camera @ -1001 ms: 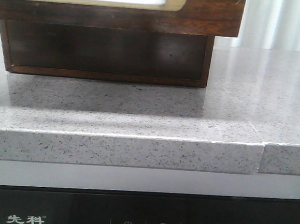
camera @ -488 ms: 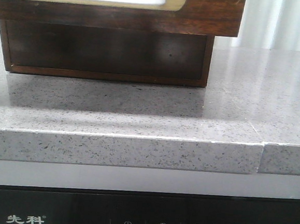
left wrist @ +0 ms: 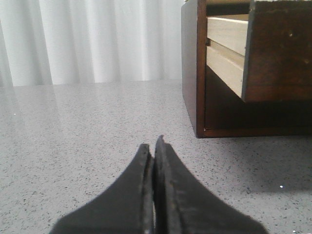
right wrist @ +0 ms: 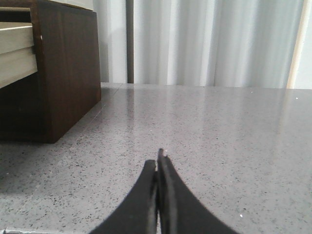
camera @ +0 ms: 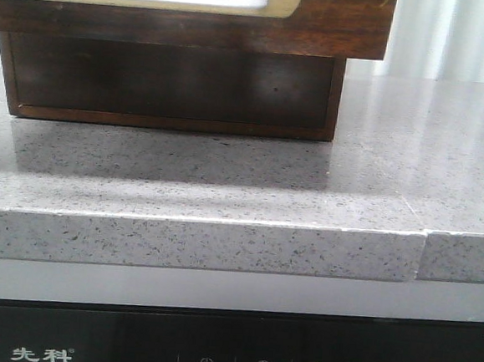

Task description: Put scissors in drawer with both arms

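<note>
Front view shows the drawer (camera: 188, 9) pulled out from the wooden cabinet (camera: 170, 87), overhanging the speckled grey countertop (camera: 224, 196); its brass-framed white panel is cut by the top edge, and its inside is hidden. No scissors appear in any view. Beside the cabinet, the left gripper (left wrist: 154, 146) and right gripper (right wrist: 157, 163) each have fingers pressed together, holding nothing.

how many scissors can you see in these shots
0. No scissors show on the grey countertop in any view, and neither the left gripper nor the right gripper holds any. The pulled-out drawer hides its inside, so a pair may lie there.
</note>
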